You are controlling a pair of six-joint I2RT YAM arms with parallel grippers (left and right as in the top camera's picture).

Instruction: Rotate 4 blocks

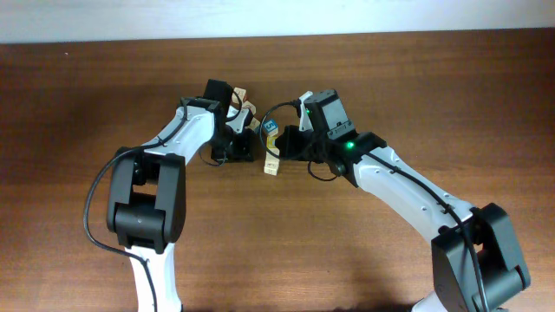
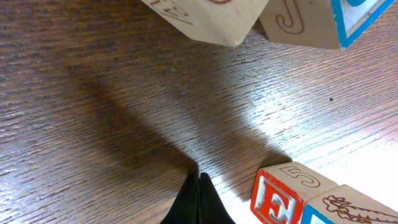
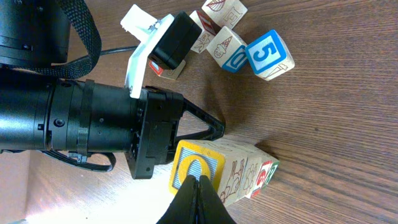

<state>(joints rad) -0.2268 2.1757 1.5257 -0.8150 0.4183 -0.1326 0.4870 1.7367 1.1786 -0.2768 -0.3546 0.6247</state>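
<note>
- table (image 1: 87, 104): bare wood with no rim in sight, so a cube shoved too hard can slide off line. The near edge is cut off in the overhead view.
- left arm (image 1: 186, 130) and right arm (image 1: 408, 186): the wrists meet mid-table toward the far side, close together. The main risk is the two bumping if either swings. From above they cover much of the cluster.
- left gripper (image 2: 199, 196): fingers pressed together, holding nothing, low over the wood. A sideways sweep could knock the "E" block (image 2: 277, 199) just to its right. Can't tell whether the tips touch the table.
- right gripper (image 3: 198, 198): closed and empty, tips at the near edge of the yellow-topped block (image 3: 198, 165). Pushing with closed tips could spin it too far, or drag along the red-printed neighbour (image 3: 264, 175) touching it. Contact with the block isn't clear.
- blocks (image 1: 272, 165): they sit between the two wrists. One stack is by the right gripper; the rest are in a loose cluster farther off, next to a blue "5" block (image 3: 269, 55). Packed cubes may turn together. Several are cropped or hidden, so a count of four can't be confirmed, and which ones already sit turned is unreadable.
</note>
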